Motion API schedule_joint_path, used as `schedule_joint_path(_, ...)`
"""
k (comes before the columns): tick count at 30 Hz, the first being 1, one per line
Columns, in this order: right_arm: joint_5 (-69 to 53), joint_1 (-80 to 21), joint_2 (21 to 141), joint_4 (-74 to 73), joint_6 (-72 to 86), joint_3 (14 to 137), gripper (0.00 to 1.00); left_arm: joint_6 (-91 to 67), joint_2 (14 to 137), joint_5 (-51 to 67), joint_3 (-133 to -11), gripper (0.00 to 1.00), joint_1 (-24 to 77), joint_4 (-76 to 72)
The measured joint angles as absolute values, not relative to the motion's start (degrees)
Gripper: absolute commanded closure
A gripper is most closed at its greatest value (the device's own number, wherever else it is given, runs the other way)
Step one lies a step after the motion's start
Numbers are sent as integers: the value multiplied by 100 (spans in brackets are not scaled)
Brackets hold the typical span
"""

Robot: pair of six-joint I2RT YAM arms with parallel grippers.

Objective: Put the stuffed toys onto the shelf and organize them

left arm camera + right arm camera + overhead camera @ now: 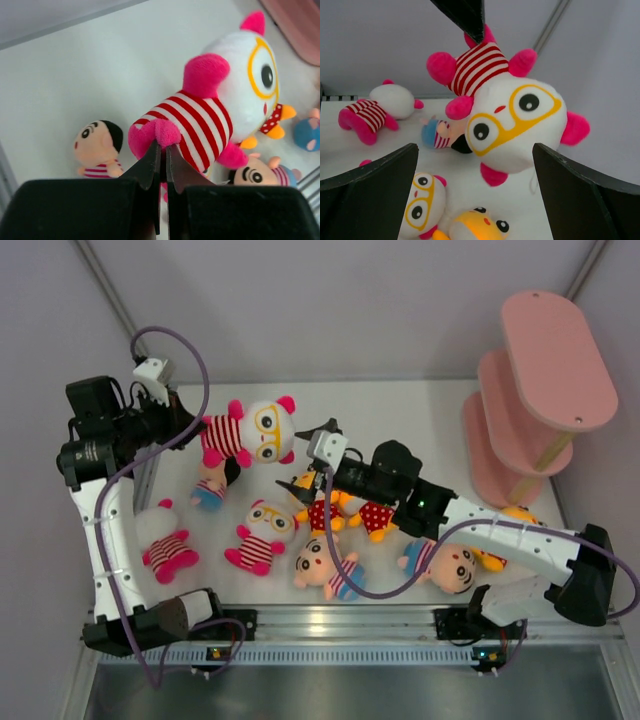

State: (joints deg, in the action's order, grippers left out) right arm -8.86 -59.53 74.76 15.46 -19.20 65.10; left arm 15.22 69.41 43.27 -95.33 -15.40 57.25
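The striped toy [220,105] is pinched by one pink foot in the left gripper [163,162]. A black-haired doll [97,147] is seen left of it.

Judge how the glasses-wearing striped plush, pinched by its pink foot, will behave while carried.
Probably light: the left gripper holds the whole striped plush by one pink foot. Likely floppy, so its big head may swing. Its soft foot could slip from so small a pinch.
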Motion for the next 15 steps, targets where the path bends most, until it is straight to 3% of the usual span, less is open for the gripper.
schedule_joint_path(5,-416,-6733,7618,1872,-2399,6482,2,1041,6976,4836,-9531,100,-1389,5756)
schedule_joint_path(15,1339,-7369,8582,2386,-2624,7024,18,-36,6991,5146,-9568,100,-1232,5749)
